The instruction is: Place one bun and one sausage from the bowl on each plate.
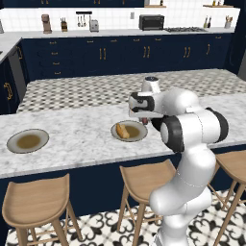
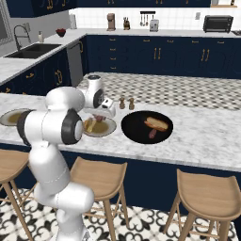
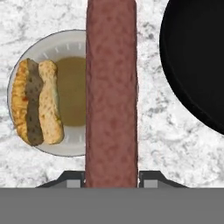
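Sausage [image 3: 111, 92] is hanging clamped between the gripper [image 3: 111, 178] fingers, high over the near plate's bowl-side edge, not yet ready for release. That plate is already carrying a bun [image 3: 37, 103] at its 9 o'clock. Bowl [image 3: 197, 57] is sitting at 2 o'clock, holding remaining food.

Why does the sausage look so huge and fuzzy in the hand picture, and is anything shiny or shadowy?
Hand view: the reddish-brown sausage sits right by the camera in the jaws, so it looms large and soft-edged; the split golden bun on the grey plate with a brownish centre looks sharper. Right base view: the wide black bowl shows no glare, and shadows on the white marble counter are faint.
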Controlling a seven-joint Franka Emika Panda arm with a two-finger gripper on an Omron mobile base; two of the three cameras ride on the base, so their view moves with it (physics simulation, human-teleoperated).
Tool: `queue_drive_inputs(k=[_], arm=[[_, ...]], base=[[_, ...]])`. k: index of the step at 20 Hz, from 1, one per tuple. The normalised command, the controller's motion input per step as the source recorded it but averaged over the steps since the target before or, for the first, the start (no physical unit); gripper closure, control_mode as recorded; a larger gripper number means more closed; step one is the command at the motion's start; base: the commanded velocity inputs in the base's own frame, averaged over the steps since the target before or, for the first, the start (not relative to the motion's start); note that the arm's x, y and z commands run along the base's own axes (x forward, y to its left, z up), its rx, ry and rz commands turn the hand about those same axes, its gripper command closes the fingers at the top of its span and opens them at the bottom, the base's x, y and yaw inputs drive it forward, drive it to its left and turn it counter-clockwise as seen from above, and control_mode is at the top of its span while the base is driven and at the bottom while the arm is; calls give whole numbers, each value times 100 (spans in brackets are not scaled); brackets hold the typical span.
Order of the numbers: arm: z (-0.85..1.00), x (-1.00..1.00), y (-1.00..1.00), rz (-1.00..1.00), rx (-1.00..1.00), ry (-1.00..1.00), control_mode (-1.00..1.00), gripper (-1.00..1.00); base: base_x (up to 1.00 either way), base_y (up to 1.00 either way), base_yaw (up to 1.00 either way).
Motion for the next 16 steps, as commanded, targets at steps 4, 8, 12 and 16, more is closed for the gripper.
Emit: queue_drive_inputs(k=[4,8,12,16], arm=[[-16,73,29,0,0,0,-100,100],[-49,36,28,1,0,3,-100,100],[-62,26,1,6,0,6,-100,100],[-60,11,0,7,0,11,-100,100]], base=[[0,0,0],[0,0,0],[0,0,0],[0,0,0]])
